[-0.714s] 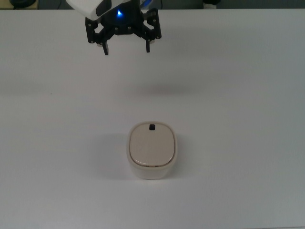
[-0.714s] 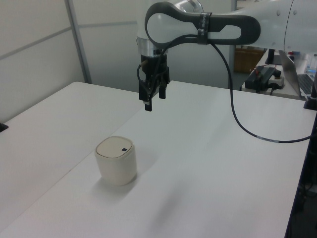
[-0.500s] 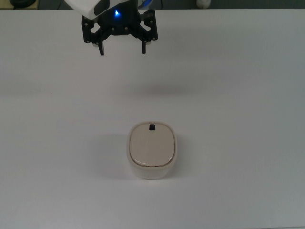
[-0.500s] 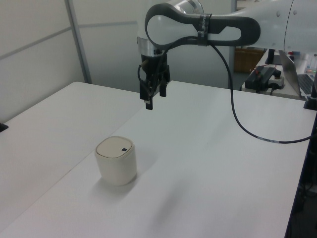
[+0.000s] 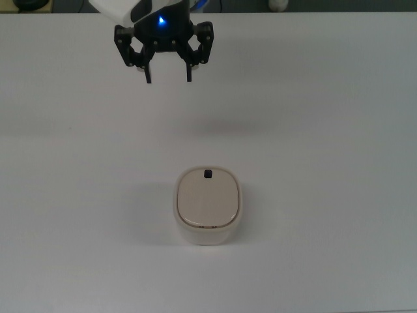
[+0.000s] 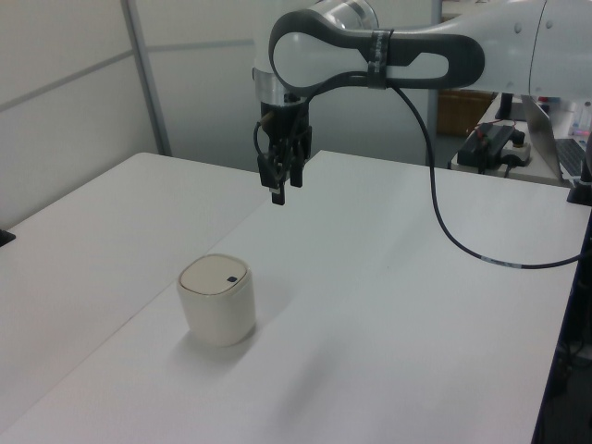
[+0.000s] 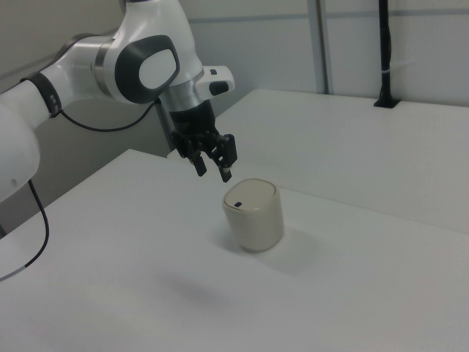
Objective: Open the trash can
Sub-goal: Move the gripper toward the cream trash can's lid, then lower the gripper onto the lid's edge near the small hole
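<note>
Gripper [image 5: 169, 80]: black two-finger head, pointing down, hanging in the air above the table with nothing between its fingers; the two tips stand apart with a moderate gap.
Gripper relative to trash can: raised well above it and off to one side, not over the lid; in the top view it sits toward the upper edge and a little to the top view's left of the can; in the right view its tips hang just beside the can's upper left rim, apart from it.
Arm [image 6: 370, 51]: white with grey joints, reaching in from the left view's right; a black cable [image 6: 453, 231] loops down from it.
Trash can [image 5: 208, 207]: small cream-white bin with rounded corners, upright on the table, untouched.
Lid [image 5: 206, 199]: beige, flat, seated on the can, closed.
Knob [image 5: 208, 173]: tiny, black, near the lid edge that faces the gripper.
Table [image 5: 339, 143]: white, bearing the trash can near its middle.
</note>
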Controlling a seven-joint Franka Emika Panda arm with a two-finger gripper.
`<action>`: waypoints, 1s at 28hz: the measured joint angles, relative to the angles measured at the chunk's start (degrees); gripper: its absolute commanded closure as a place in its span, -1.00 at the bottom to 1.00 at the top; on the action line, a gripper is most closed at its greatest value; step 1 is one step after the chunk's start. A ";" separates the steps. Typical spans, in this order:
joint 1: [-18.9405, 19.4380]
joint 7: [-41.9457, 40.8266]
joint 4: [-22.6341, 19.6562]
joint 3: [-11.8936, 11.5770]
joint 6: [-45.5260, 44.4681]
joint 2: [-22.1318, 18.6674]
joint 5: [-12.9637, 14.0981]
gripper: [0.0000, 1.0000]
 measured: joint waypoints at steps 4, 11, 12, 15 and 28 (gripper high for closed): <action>0.67 0.19 -0.04 0.05 0.37 0.51 -0.01 1.00; 1.41 0.59 -0.06 0.07 1.13 1.67 -0.03 1.00; 1.54 0.71 -0.06 0.07 1.36 1.83 -0.03 1.00; 1.94 1.42 -0.07 0.07 2.95 2.37 -0.03 1.00; 3.91 3.07 -0.42 0.10 12.80 8.33 -0.77 1.00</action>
